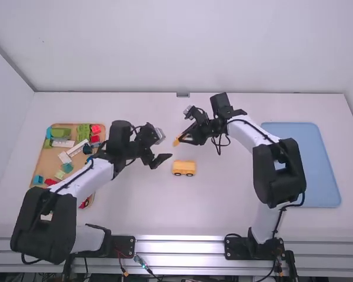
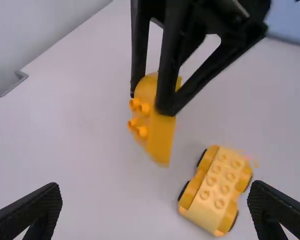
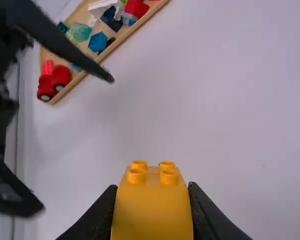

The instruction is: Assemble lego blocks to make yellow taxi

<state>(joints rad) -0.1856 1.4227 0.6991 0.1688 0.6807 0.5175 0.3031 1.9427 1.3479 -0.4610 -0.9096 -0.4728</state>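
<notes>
High view, far left: a wooden tray [image 1: 45, 160] loaded with mixed coloured blocks [image 1: 84, 131], red, green, white and blue. Next along, it's the left gripper [image 1: 163, 159], fingers spread wide and nothing between them! Then comes the yellow block [image 1: 176, 141], up off the table and tilted, and near it the yellow wheeled base [image 1: 184, 168], on its wheels, studs up, on the white table [image 1: 129, 208]. And here's the right gripper [image 1: 183, 139], its two fingers clamped around that block! Over on the far right lies a blue tray [image 1: 309, 176].
</notes>
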